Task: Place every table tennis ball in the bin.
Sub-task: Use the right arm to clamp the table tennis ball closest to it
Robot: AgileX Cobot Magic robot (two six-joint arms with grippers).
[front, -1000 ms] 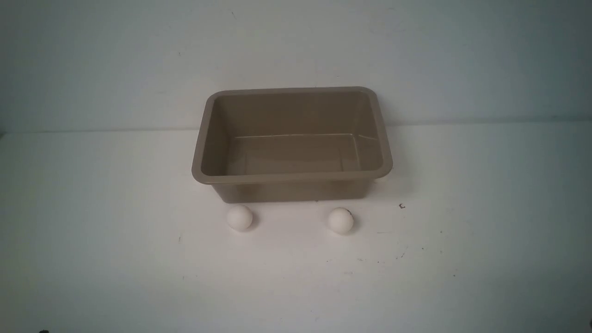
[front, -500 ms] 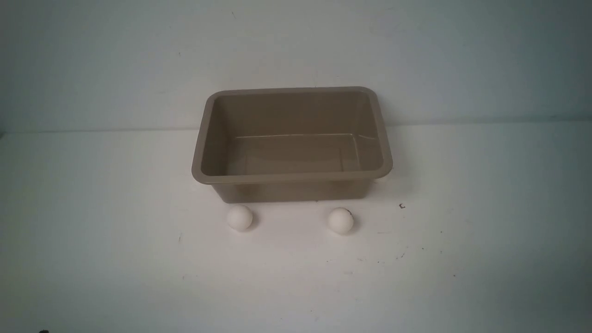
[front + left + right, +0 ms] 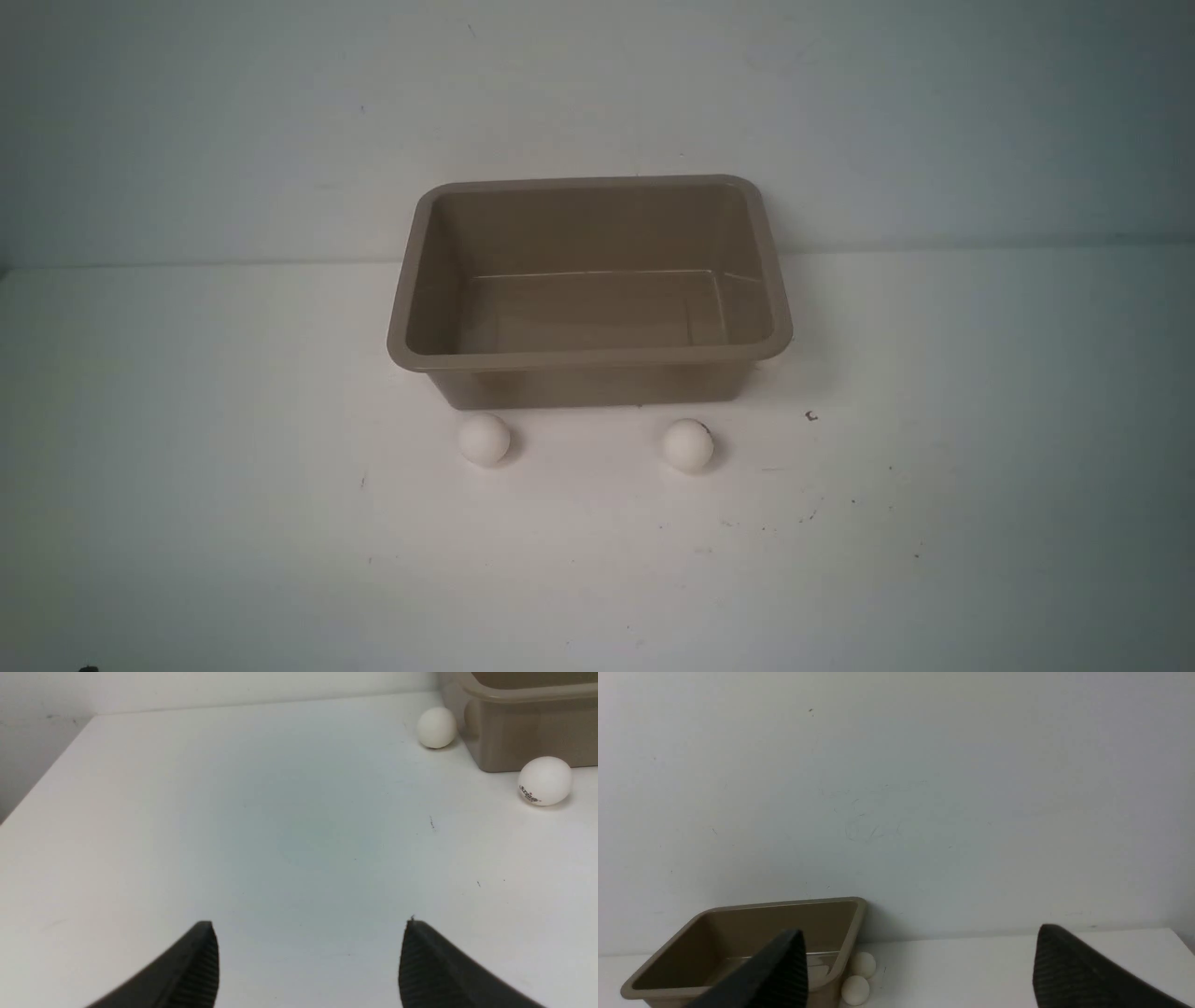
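The taupe bin (image 3: pixel 588 357) stands at the middle of the white table, and nothing shows inside it. Two white table tennis balls lie just in front of its near wall, one on the left (image 3: pixel 484 439) and one on the right (image 3: pixel 688 444). Neither gripper appears in the front view. My left gripper (image 3: pixel 310 923) is open over bare table, well short of a marked ball (image 3: pixel 545 780) and another ball (image 3: pixel 437 727) by the bin's corner (image 3: pixel 495 742). My right gripper (image 3: pixel 922 928) is open and empty, with the bin (image 3: pixel 738 933) and two balls (image 3: pixel 855 990) (image 3: pixel 862 964) off to one side.
A pale wall (image 3: pixel 597 93) rises right behind the bin. The white table (image 3: pixel 187 467) carries small dark specks, and its left edge (image 3: pixel 42 788) shows in the left wrist view.
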